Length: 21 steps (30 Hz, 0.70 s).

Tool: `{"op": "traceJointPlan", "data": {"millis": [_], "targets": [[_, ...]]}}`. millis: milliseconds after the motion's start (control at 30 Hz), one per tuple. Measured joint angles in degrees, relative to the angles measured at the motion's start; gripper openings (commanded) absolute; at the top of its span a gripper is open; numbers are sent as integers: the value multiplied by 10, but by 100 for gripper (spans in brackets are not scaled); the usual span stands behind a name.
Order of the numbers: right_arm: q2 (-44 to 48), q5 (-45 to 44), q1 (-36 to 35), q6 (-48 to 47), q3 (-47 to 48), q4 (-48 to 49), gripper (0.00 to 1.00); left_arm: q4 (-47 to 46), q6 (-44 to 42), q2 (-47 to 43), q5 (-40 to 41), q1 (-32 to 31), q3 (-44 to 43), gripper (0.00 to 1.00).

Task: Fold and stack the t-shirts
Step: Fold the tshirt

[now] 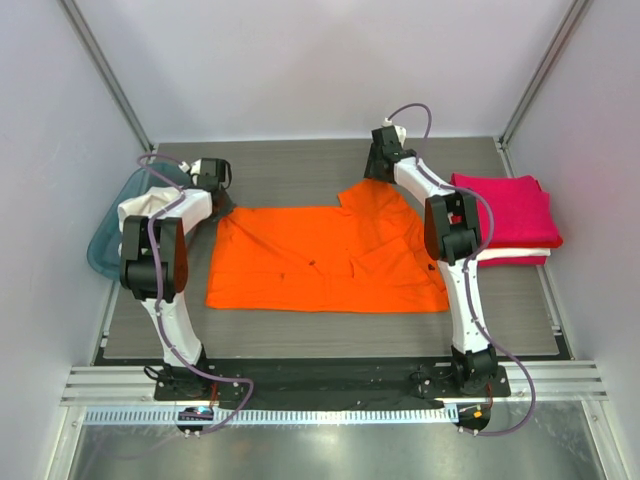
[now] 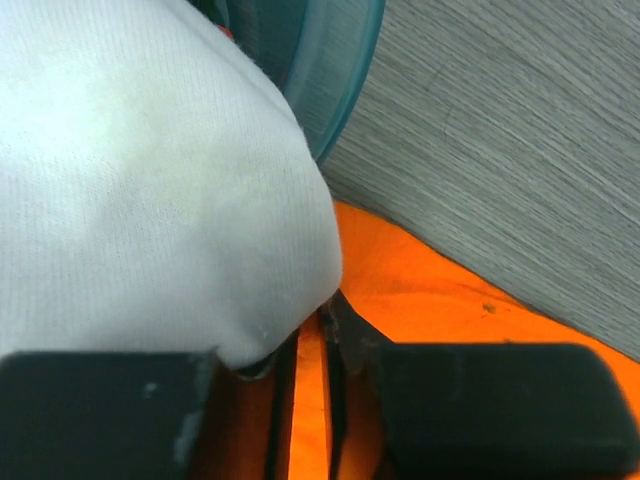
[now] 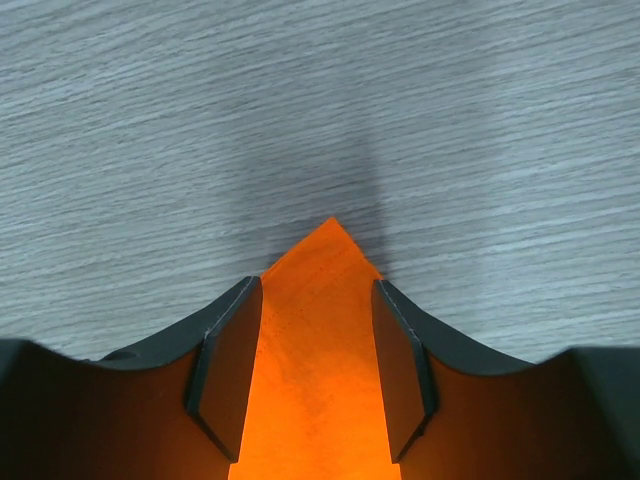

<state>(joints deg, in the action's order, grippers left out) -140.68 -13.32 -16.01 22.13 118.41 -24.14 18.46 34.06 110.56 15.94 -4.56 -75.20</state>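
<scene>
An orange t-shirt lies spread flat on the grey table. My left gripper is at its far left corner and just starting to open above the fabric; in the left wrist view a thin strip of orange sits between the nearly closed fingers. My right gripper is at the shirt's far right corner, which is drawn up to a point. In the right wrist view it is open, with the pointed orange corner lying between the pads. A white t-shirt lies in the teal bin beneath my left arm and covers the left part of that wrist view.
A teal bin sits at the table's left edge, its rim near my left gripper. A folded stack, magenta on top with white beneath, lies at the right. Grey walls enclose the table on three sides.
</scene>
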Motion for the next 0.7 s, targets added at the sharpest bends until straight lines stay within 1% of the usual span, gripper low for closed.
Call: {"op": "traceJointPlan", "data": {"millis": [33,100,133,167,233,367,433,467,567,600,633,667,700], "targets": [[-2,-1,0,0,3,-2,52,0,0,0,-1,1,0,18],[-7,-5,0,0,9,-4,52,-5,2,0,-8,5,1,24],[-9,-8,0,0,12,-5,52,-10,3,0,-11,7,2,28],[-10,-12,0,0,15,-6,52,-15,3,0,-15,9,3,34],[-16,-21,0,0,25,-12,52,-24,4,0,-19,10,5,41],[-38,-36,0,-2,58,-17,52,-32,4,0,-24,10,6,47],[-41,-41,0,-5,62,-17,52,-35,4,0,-25,10,6,48],[-42,-42,0,-7,64,-18,47,-36,4,0,-25,10,6,49],[-46,-44,1,-11,72,-22,42,-37,2,0,-25,10,6,49],[-48,-46,1,-12,74,-24,33,-37,2,0,-25,10,6,49],[-49,-49,1,-15,76,-25,29,-37,2,0,-25,10,6,50],[-49,-51,1,-15,77,-26,22,-37,2,0,-25,10,5,50],[-49,-55,2,-16,77,-27,19,-37,2,1,-25,10,4,51]]}}
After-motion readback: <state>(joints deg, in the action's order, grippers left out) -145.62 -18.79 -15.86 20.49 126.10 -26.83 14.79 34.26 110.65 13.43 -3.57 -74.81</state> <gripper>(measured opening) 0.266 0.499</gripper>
